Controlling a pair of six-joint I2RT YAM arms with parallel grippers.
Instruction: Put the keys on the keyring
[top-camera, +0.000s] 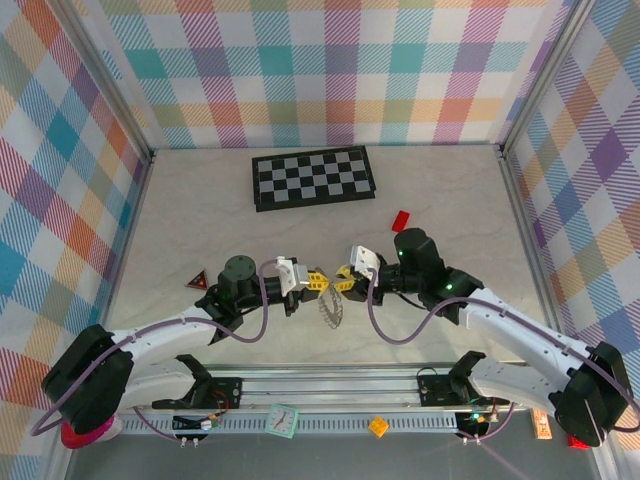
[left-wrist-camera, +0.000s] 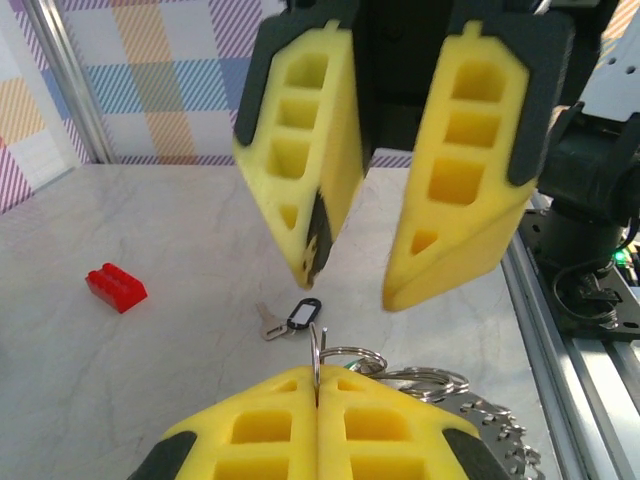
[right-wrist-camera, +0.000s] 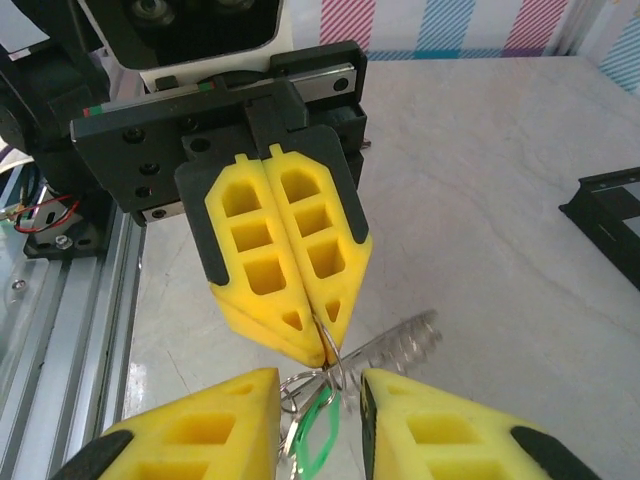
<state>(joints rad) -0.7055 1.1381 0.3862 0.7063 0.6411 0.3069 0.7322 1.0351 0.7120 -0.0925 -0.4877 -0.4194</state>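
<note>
Pale stone-look table (top-camera: 200, 200), with the chequered board (top-camera: 313, 177) at 12 o'clock from the pincers. The left gripper (right-wrist-camera: 324, 350) is fully closed, its pads pinching one thin wire loop of the keyring (top-camera: 330, 309), which hangs at 6 o'clock below the pinch. The right gripper (left-wrist-camera: 355, 288) is partly open, one finger on each side of that loop; contact cannot be told. The red block (left-wrist-camera: 115, 287) sits at 9 o'clock of the black-headed key (left-wrist-camera: 296, 318), which lies flat on the table. A green key head (right-wrist-camera: 325, 410) dangles by the pinched loop.

Pastel plaid walls (top-camera: 330, 70) (framed by aluminium posts (top-camera: 110, 90)) enclose a pale marbled tabletop (top-camera: 200, 220) under soft, even light.
</note>
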